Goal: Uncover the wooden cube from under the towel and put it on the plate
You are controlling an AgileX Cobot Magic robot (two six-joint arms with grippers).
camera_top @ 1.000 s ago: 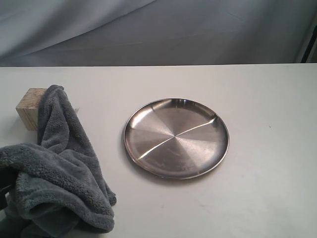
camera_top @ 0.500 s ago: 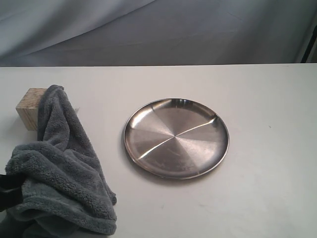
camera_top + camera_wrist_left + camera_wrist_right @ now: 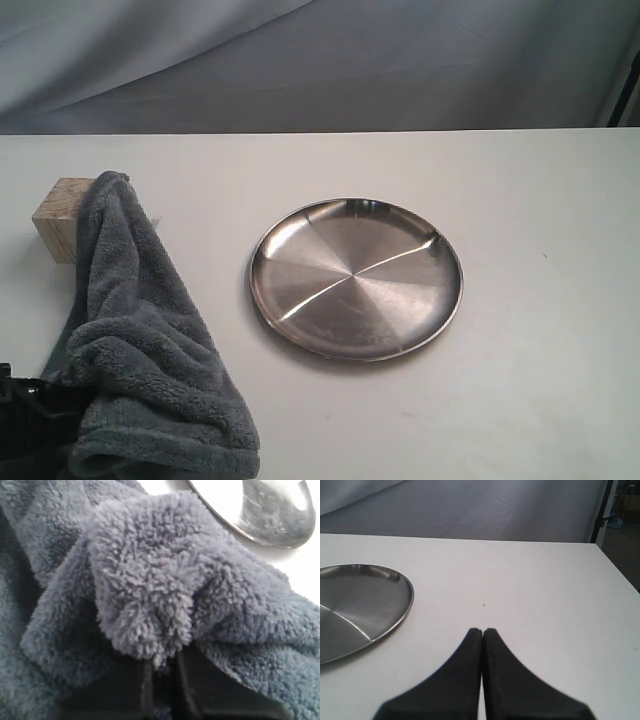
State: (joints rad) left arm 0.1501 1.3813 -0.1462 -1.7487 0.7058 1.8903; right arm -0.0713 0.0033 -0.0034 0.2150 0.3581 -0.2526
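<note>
A white tabletop (image 3: 520,400) is seen before a grey draped backdrop (image 3: 350,60). At the far left of the exterior frame, the wooden cube (image 3: 58,215) is set on the table, with its top and one side face exposed. Its right side is covered by the towel (image 3: 140,340). The towel is drawn out in a long band, with its long axis running from the cube's top downward and slightly rightward to the lower left corner of the frame, where it is bunched into a thick fold.

That bunched end is clamped by the left gripper (image 3: 162,669). In the left wrist view its two dark fingers are pressed nearly together on a tuft of pile. In the exterior view only a dark part of this gripper is seen, at the lower left edge.

The plate (image 3: 355,278) is laid flat at the middle of the frame, well apart from the cube and near the towel's right edge.

The right gripper (image 3: 482,631) is held low over bare table and pointed toward the backdrop, with its jaws pressed together tip to tip. The plate's rim is seen close beside it.
</note>
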